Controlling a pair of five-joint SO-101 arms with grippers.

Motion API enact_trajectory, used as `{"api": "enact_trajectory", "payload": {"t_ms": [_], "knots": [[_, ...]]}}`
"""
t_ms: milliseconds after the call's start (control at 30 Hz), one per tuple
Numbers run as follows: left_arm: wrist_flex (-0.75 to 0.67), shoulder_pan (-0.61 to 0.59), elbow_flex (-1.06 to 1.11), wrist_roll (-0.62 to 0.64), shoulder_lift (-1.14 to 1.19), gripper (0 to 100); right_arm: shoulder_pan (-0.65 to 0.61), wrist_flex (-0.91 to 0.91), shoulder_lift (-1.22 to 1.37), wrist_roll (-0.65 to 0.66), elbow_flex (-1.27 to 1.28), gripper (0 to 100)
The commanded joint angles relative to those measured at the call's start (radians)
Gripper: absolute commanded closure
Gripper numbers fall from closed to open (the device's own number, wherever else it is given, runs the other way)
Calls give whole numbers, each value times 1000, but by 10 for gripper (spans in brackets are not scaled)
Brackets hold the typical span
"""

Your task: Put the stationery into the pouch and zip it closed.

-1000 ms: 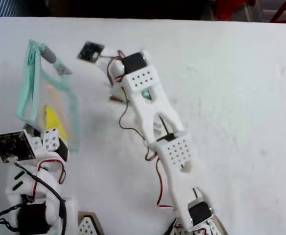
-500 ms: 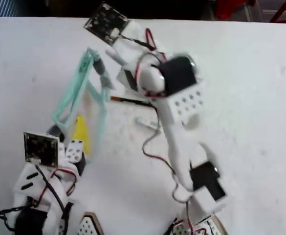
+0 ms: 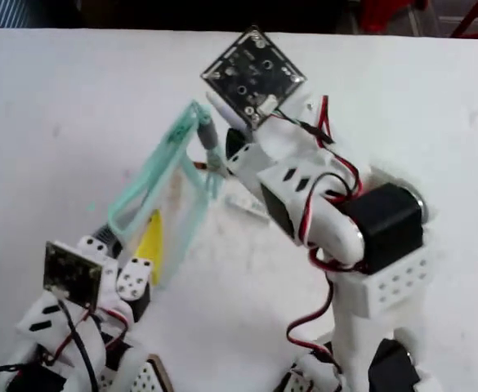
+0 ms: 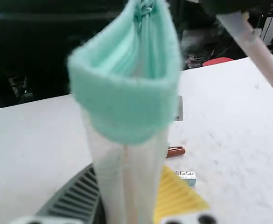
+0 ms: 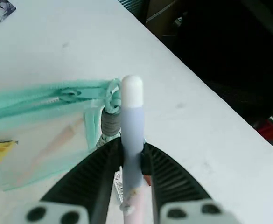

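Right tool [image 5: 130, 148] clenched on pen [image 5: 129, 116] | pen beside zip end of pouch [image 3: 167, 194] | left tool [image 3: 122, 255] clamps pouch upright, left half of desk | advice: align pen with mouth, lower slowly, hold pouch steady.

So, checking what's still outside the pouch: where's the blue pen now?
In the right wrist view the blue pen is clamped in the right gripper, its white cap beside the zipper end of the pouch.
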Motion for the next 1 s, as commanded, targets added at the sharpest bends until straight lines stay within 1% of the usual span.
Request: {"api": "enact_trajectory", "payload": {"t_ms": [0, 100, 267, 433, 533, 967], "knots": [[-60, 18, 38, -9, -1, 976, 8, 19, -31, -52, 2, 981], [-64, 18, 71, -9, -1, 976, 8, 19, -31, -74, 2, 981], [-69, 18, 104, -8, -1, 977, 8, 19, -31, -74, -2, 981], [-147, 16, 190, -5, -1, 977, 1, 19, -31, -75, -6, 981], [-181, -15, 222, -3, -1, 977, 1, 19, -31, -75, -6, 981], [-158, -19, 218, -8, -1, 976, 1, 19, -31, -75, 2, 981]]}}
